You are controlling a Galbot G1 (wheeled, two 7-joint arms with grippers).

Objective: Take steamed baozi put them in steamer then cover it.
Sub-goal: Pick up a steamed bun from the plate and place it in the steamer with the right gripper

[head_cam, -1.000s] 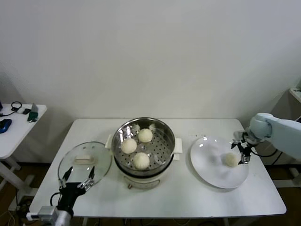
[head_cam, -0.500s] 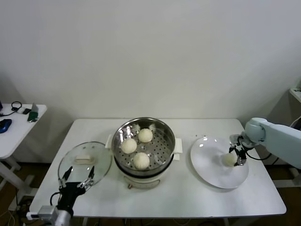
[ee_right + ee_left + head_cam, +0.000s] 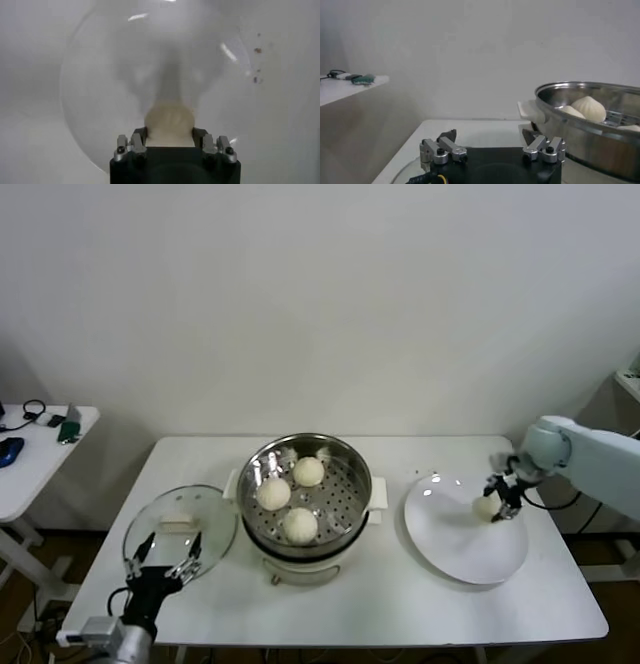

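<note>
Three steamed baozi (image 3: 300,525) lie on the perforated tray of the steel steamer (image 3: 352,502) at the table's middle. My right gripper (image 3: 497,502) is shut on the fourth baozi (image 3: 485,506) and holds it just above the white plate (image 3: 450,539). In the right wrist view this baozi (image 3: 170,119) sits between the fingers over the plate (image 3: 100,90). The glass cover (image 3: 180,529) lies flat left of the steamer. My left gripper (image 3: 165,564) is open and empty at the cover's near edge. In the left wrist view it (image 3: 490,137) faces the wall, with the steamer (image 3: 585,135) off to the right.
A small side table (image 3: 30,449) with a few items stands at the far left. A few crumbs lie on the table by the plate's far rim (image 3: 428,475). The white wall is close behind the table.
My right gripper has closed on the baozi on the plate and raised it a little, toward the plate's far side. The left arm has barely moved.
</note>
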